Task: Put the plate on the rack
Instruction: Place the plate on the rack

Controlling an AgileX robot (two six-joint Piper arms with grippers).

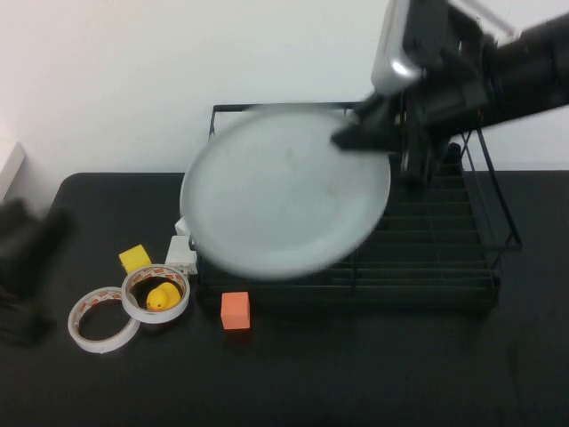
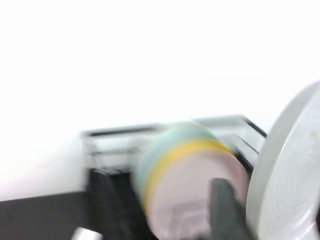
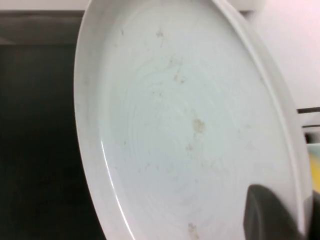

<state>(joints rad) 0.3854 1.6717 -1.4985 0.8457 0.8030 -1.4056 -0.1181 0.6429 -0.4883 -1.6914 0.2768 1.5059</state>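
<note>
black tabletop (image 1: 373, 374) against a white wall holds the black wire rack (image 1: 444, 258) at centre right, with two tape rolls, a yellow duck (image 1: 162, 297), a yellow block and an orange cube (image 1: 235, 310) to its left. the right gripper (image 1: 369, 133) clamps the upper right rim of the large pale plate (image 1: 284, 191), holding it tilted in the air above the rack's left half. the left gripper (image 1: 27, 267) sits blurred at the table's left edge, and it is half open.

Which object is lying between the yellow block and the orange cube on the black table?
In the high view, a roll of tape with a yellow rubber duck inside lies between the yellow block and the orange cube.
</note>
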